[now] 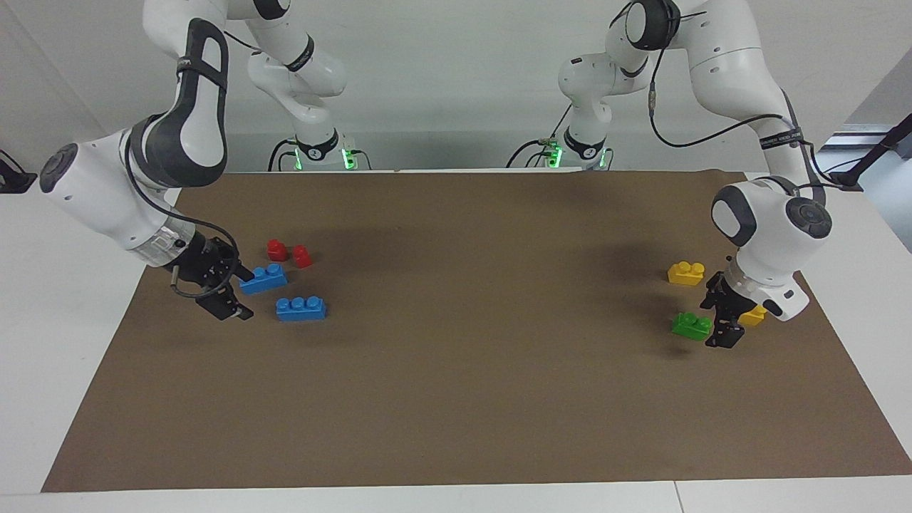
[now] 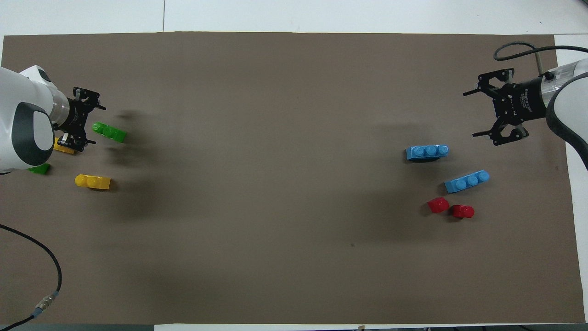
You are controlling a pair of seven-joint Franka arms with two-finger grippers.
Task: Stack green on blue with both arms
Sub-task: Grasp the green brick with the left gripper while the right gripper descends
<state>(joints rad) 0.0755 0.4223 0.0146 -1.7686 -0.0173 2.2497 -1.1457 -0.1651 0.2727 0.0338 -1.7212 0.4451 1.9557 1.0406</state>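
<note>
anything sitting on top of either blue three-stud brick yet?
No. Both blue three-stud plastic bricks show bare studs in the overhead view. The open right gripper is beside them, holding nothing. What is under them cannot be seen.

Robotics lab, white robot arms (image 1: pixel 741 64), brown paper-covered table (image 1: pixel 456 399), plain walls

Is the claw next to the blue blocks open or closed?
Open. The right gripper shows its two fingers spread wide apart in the overhead view, nothing between them, beside the blue bricks.
</note>
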